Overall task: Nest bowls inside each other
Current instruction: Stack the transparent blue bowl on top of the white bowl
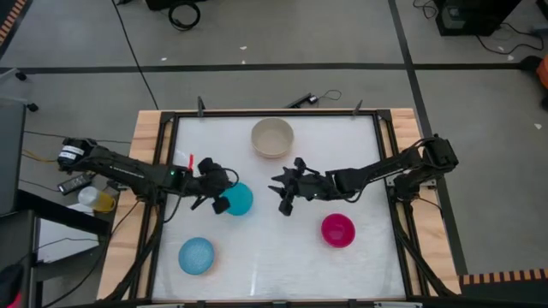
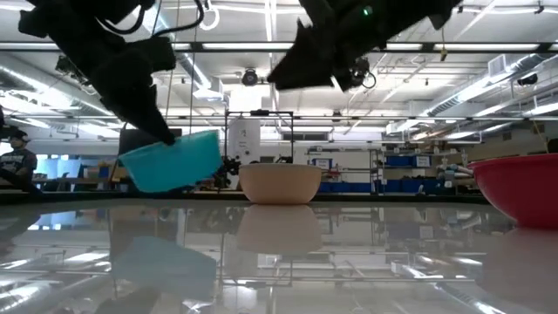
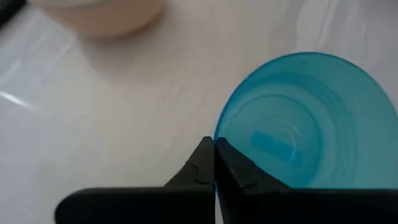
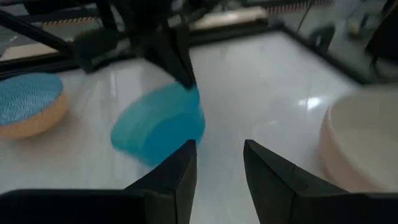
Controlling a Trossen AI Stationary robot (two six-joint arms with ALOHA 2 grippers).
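Observation:
The teal bowl (image 1: 239, 198) hangs tilted just above the table left of centre, with my left gripper (image 1: 214, 197) shut on its rim. The low view shows the teal bowl (image 2: 172, 160) clear of the tabletop, and it shows again in the right wrist view (image 4: 158, 124). My right gripper (image 1: 286, 197) stands open to the bowl's right, above the table, nothing between its fingers (image 4: 180, 171). The beige-grey bowl (image 1: 272, 138) rests on its base at the far middle. On their bases too, the red-magenta bowl (image 1: 337, 230) sits near right and the speckled light blue bowl (image 1: 196, 256) near left. My left gripper pinches the teal bowl's rim (image 3: 219, 138) on the side toward the table's left, one finger inside the bowl and one outside. The fingers slant down from the left. The bowl hangs clear of the table, tilted, its left side lower.
A black frame (image 1: 163, 171) edges the white tabletop. Free room lies in the middle of the table between the bowls. The beige-grey bowl (image 4: 364, 146) is close beside my right gripper, and the speckled bowl (image 4: 28, 102) lies on the near side of the teal one.

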